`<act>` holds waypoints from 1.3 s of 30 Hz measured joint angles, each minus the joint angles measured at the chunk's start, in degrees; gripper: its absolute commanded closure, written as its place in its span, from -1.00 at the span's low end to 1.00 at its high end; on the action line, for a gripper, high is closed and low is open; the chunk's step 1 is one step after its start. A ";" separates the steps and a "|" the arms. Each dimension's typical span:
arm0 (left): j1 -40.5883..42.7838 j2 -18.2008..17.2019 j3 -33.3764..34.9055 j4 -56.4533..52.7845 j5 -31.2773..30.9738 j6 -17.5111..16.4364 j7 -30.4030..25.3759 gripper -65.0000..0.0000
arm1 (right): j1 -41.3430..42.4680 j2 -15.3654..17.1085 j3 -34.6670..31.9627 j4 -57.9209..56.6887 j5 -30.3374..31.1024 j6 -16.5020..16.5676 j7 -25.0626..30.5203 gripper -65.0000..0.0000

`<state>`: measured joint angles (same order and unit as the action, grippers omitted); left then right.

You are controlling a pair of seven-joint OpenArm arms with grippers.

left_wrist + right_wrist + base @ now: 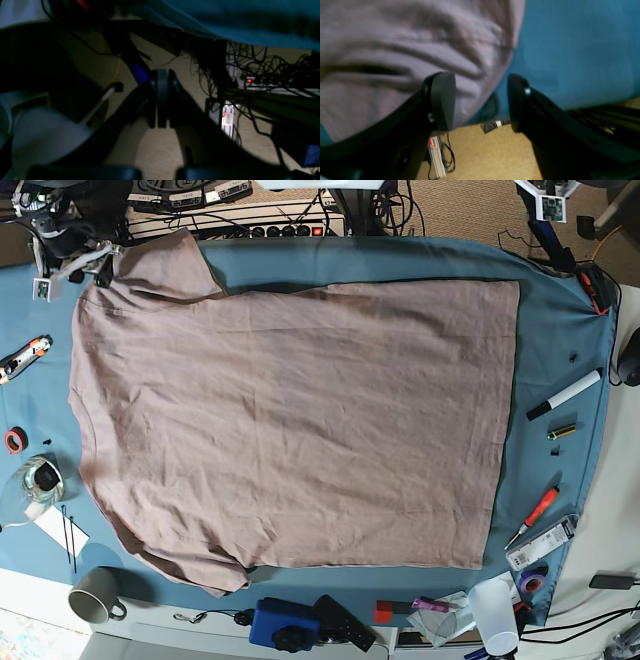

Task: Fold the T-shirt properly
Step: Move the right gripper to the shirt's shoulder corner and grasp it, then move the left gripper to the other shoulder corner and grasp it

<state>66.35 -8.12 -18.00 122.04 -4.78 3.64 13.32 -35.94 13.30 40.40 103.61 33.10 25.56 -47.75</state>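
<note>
Gaping wide, the right gripper [480, 100] holds nothing: its two dark fingers [442, 100] stand well apart over the table edge, one finger lying in front of a sleeve of the T-shirt [407, 50], the other in front of the blue-teal table cloth [570, 50], with tan floor [482, 155] below. The left gripper [162, 100] has its jaws pressed together with nothing between them; it hangs past the table edge, higher than the cloth, over floor, tangled cables [262, 65] and a power strip [275, 85] with a red light. In the base view the T-shirt [290, 420] lies spread flat and wrinkled over most of the cloth [560, 330], collar side toward that view's left, hem toward its right, one sleeve at the upper left corner and the other at the lower left; the right arm [60, 230] sits by the upper left sleeve. Containers: a grey mug [95, 595] stands on the cloth's edge at the lower left, contents not visible; a white cup [495, 610] stands at the lower right; a clear glass object [35, 480] sits at the left edge, contents unclear. Loose items on the cloth: a black-capped marker [565, 395], a red-handled tool [535, 515], a red tape roll [14, 441]. A blue and black device [285, 625] sits at the near edge.
</note>
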 measured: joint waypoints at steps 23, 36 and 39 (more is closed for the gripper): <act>-1.03 0.02 0.00 0.00 -0.07 0.00 0.00 1.00 | -2.14 -3.80 0.68 -9.07 27.02 15.23 -9.01 0.00; -8.46 0.04 0.00 0.00 -0.11 -0.04 0.00 1.00 | -0.98 -3.98 0.50 -9.11 23.96 16.04 -7.04 0.00; -11.13 0.04 0.00 0.00 -0.98 -0.24 0.00 0.94 | -0.98 -3.98 0.50 -9.11 23.96 16.04 -7.06 0.00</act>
<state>55.22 -8.08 -18.00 122.04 -5.76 3.40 13.32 -36.93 9.32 40.91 94.50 57.06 41.60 -54.81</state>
